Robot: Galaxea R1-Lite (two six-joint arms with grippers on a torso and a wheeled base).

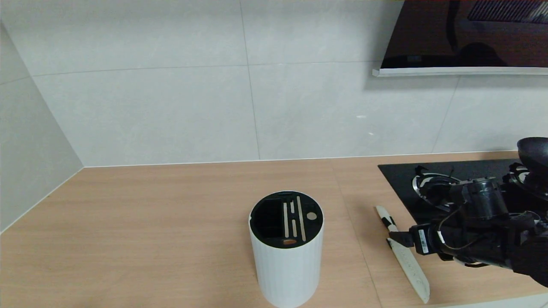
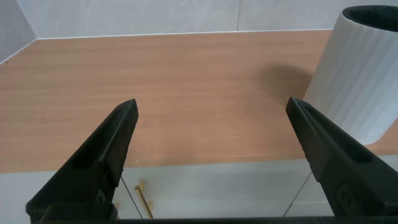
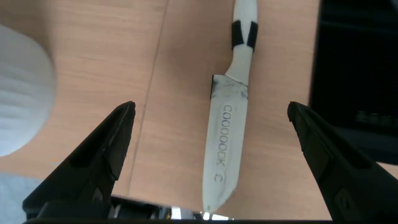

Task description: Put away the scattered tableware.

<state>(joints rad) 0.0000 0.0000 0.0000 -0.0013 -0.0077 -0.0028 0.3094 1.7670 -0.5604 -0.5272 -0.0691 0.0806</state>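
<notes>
item 1: white knife [image 1: 402, 252] [image 3: 227, 130]. it lies flat on the wooden countertop [image 1: 150, 222], between the knife holder and the black gas hob [image 1: 402, 175], just beside the hob's near edge. the handle, marked with black bands, points toward the tiled wall [image 1: 171, 107]; the blade tip points toward the counter's front edge. print runs along the blade.

item 2: knife holder [image 1: 287, 252] [image 2: 360, 74] [image 3: 18, 93]. a white ribbed cylinder, standing upright near the front of the countertop. its black top has one large opening, several narrow slots and a small round hole. it stands apart from the knife.

item 3: right gripper [image 3: 210, 112]. it hangs above the knife with the pincer spread wide, one finger on each side of the blade, near where the blade meets the handle. the fingers hold nothing. in the head view the arm comes in from the hob side, over the hob's front corner.

item 4: left gripper [image 2: 211, 104]. the pincer is spread wide and holds nothing. it hangs in front of the counter, with the holder off to one side of it.

item 5: surroundings. a burner grate [image 1: 428, 184] sits on the hob. a dark range hood [image 1: 462, 38] is mounted on the wall above. a cabinet front with a brass handle [image 2: 144, 199] shows below the counter edge.
</notes>
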